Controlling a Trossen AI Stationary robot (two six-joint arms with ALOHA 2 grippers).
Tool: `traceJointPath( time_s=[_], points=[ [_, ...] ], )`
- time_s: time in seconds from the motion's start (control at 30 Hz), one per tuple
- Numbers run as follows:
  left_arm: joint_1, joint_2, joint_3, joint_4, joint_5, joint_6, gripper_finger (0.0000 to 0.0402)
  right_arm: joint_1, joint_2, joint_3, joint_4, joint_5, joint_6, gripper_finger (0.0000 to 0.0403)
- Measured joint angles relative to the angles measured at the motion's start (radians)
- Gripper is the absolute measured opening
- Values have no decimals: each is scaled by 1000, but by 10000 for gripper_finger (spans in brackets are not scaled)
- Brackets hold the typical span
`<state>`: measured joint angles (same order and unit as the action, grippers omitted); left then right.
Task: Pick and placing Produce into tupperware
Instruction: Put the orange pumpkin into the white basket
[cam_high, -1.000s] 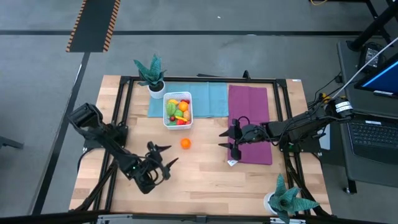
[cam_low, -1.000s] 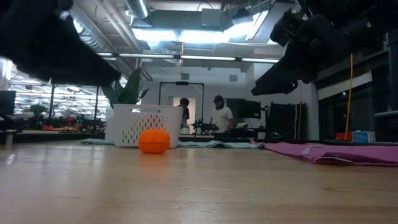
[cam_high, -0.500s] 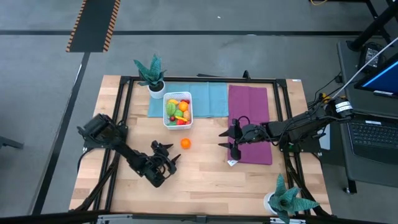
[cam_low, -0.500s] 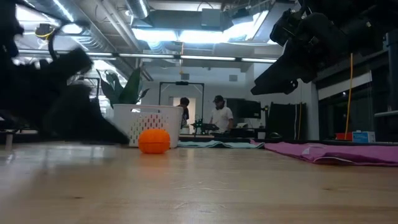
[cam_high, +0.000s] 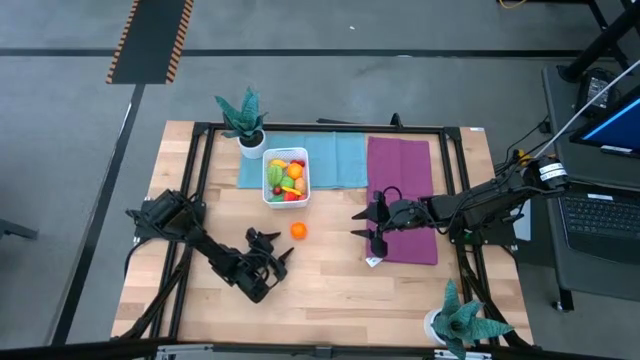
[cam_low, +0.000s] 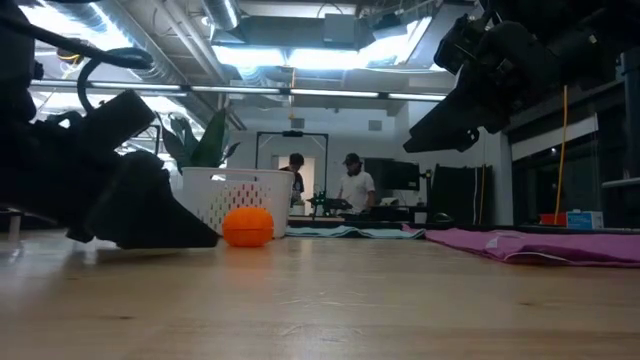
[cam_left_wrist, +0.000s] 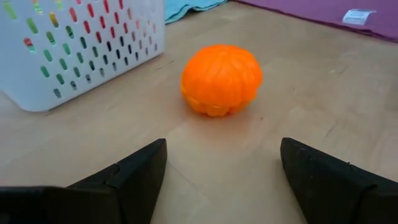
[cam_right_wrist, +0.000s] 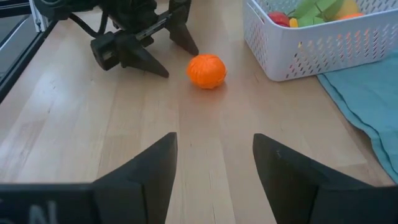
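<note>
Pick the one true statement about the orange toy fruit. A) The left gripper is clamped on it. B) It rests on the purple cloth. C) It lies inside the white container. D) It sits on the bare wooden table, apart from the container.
D: the orange toy fruit sits on the wooden table, just outside the white container, with the open left gripper short of it.

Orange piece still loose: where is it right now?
High view: the orange piece lies on bare wood just in front of the white tupperware, with the open left gripper close beside it, not touching.
</note>
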<state>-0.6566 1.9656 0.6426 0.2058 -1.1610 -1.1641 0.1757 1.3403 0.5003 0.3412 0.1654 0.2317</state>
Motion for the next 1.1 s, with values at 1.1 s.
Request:
traceJointPath(
  time_s=[1.1],
  points=[
    [213,-2,3,250,166,207,305,0,0,0,-2,0,-8,213]
  ],
)
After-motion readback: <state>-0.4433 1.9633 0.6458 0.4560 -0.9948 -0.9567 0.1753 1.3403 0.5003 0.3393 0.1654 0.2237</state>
